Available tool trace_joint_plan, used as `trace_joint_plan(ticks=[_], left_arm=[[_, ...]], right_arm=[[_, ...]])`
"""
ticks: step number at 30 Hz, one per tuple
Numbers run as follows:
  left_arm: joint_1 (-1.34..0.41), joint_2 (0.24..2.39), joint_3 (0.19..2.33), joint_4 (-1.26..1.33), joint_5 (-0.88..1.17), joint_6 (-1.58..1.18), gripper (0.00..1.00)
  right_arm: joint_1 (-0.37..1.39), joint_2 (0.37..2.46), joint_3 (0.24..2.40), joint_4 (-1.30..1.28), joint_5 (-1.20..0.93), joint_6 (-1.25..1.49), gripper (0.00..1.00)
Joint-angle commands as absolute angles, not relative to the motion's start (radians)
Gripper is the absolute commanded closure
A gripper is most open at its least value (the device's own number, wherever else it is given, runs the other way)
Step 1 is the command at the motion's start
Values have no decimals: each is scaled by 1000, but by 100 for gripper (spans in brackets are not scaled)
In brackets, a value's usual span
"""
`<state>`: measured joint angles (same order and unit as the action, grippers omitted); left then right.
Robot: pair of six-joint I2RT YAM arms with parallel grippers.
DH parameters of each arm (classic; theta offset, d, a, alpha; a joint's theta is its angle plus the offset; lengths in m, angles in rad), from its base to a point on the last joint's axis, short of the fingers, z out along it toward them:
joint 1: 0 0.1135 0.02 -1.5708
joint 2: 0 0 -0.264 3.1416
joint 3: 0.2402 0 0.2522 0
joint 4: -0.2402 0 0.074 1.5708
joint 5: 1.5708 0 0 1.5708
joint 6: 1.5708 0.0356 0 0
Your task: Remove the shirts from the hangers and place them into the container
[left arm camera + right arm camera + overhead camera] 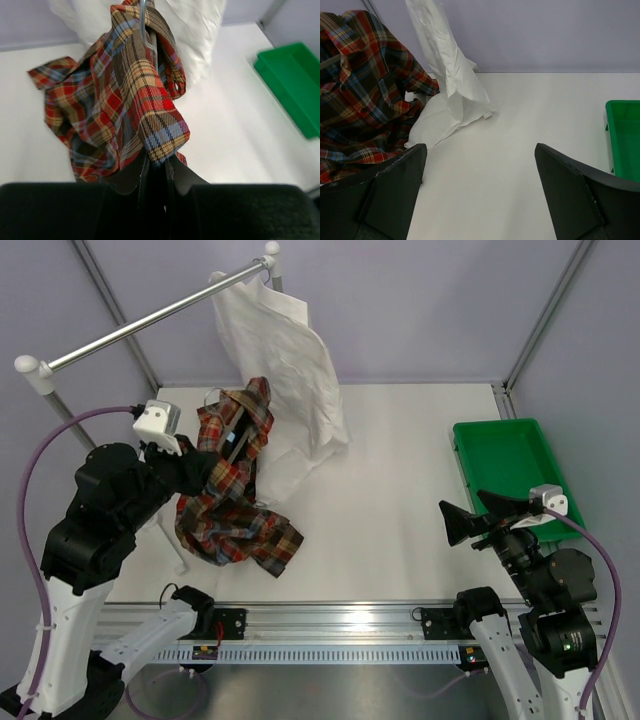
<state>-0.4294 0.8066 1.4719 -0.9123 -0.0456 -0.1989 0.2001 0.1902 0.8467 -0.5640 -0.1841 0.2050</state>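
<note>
Plaid shirt [238, 495]: left-centre of top view, upper part raised, lower part heaped on bench [400, 500]. Your left end effector [156, 167] nearly closed, pinching fold of it. Hanger wire [143, 22] shows among fabric, top of left wrist view. White shirt [285, 360] hangs from rail [150, 325], upper middle, hem on bench. Your right end effector [476, 514] wide open, holding nothing, near green container [500, 465], right side.

Light: bright, even, from above | Shadows: soft, under plaid shirt [235, 510] | Glare: sheen on rail [150, 325] | Focus: left wrist-view background blurred
</note>
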Motion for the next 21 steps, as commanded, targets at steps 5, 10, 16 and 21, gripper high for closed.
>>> trace_joint_plan(ticks=[5,10,16,21], left_arm=[[-430,833,1486,-870,328,-114,100],[-430,887,1606,-867,489,-86,100],[-430,994,1827,-835,610,-101,100],[-430,1058,1930,-758,666,-120,100]], right_arm=[[215,216,870,-535,-189,184,1],[215,225,871,-535,-184,183,1],[215,239,887,-546,-179,173,1],[215,247,890,-548,-181,172,1]])
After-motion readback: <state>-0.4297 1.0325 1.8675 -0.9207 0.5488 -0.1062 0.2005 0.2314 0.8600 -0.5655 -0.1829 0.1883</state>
